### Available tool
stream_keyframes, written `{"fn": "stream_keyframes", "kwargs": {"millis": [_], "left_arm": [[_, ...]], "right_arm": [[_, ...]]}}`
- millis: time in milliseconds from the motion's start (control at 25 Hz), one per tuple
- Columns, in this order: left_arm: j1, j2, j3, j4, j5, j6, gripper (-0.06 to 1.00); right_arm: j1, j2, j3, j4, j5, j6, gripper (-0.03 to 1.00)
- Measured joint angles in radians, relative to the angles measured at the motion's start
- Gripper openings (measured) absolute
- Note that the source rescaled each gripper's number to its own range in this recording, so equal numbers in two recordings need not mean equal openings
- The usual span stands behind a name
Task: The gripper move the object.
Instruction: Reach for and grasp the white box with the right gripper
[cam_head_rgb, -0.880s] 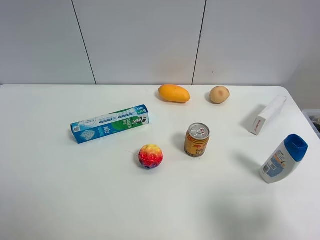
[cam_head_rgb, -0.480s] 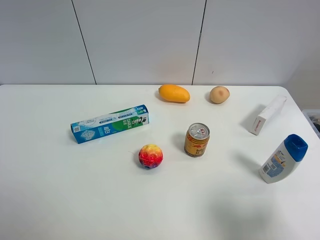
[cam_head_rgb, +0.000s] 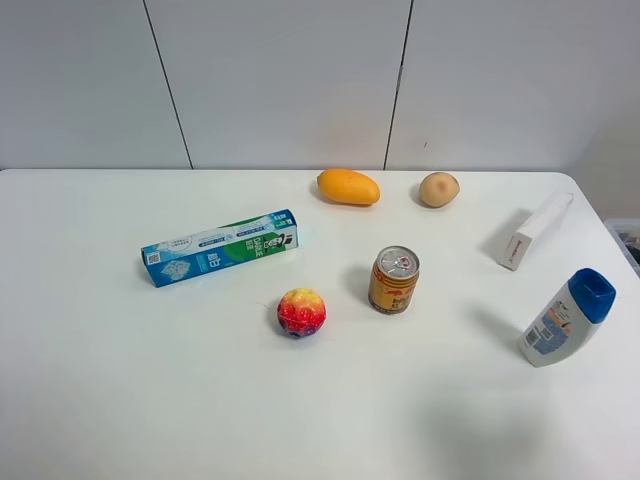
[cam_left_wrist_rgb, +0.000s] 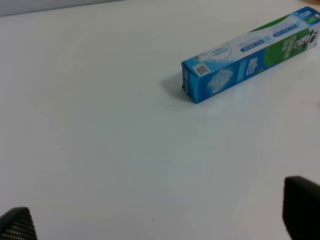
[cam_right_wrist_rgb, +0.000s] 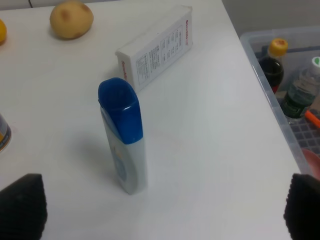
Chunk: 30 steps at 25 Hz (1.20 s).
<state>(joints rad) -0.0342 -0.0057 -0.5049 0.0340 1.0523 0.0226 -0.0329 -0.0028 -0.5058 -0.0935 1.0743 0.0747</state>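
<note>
The white oblong box (cam_head_rgb: 535, 230) lies near the table's right edge, its red-lettered end facing front. In the right wrist view it (cam_right_wrist_rgb: 156, 47) lies beyond a blue-capped bottle. My right gripper (cam_right_wrist_rgb: 162, 207) is open and empty, its black fingertips (cam_right_wrist_rgb: 22, 205) wide apart, well short of the box. My left gripper (cam_left_wrist_rgb: 160, 220) is open and empty over bare table, some way from the blue-green toothpaste box (cam_left_wrist_rgb: 250, 55). Neither gripper shows in the exterior high view.
A white bottle with a blue cap (cam_head_rgb: 565, 318) stands in front of the white box. A gold can (cam_head_rgb: 394, 280), a colourful ball (cam_head_rgb: 301, 312), a mango (cam_head_rgb: 348, 187) and a potato (cam_head_rgb: 439, 189) sit mid-table. A plastic bin (cam_right_wrist_rgb: 280, 90) with bottles stands beside the right table edge.
</note>
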Motion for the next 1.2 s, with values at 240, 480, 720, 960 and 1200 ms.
{"fn": "stream_keyframes", "kwargs": {"millis": [240, 480, 720, 960, 1200], "left_arm": [[0.000, 0.000, 0.000, 0.000, 0.000, 0.000, 1.00], [0.000, 0.000, 0.000, 0.000, 0.000, 0.000, 1.00], [0.000, 0.000, 0.000, 0.000, 0.000, 0.000, 1.00], [0.000, 0.000, 0.000, 0.000, 0.000, 0.000, 1.00], [0.000, 0.000, 0.000, 0.000, 0.000, 0.000, 1.00]], "right_arm": [[0.000, 0.000, 0.000, 0.000, 0.000, 0.000, 0.94], [0.000, 0.000, 0.000, -0.002, 0.000, 0.017, 0.94], [0.000, 0.188, -0.126, -0.020, 0.000, 0.155, 0.94], [0.000, 0.589, -0.384, -0.044, 0.000, 0.278, 0.94], [0.000, 1.048, -0.649, -0.044, 0.046, 0.310, 0.94]]}}
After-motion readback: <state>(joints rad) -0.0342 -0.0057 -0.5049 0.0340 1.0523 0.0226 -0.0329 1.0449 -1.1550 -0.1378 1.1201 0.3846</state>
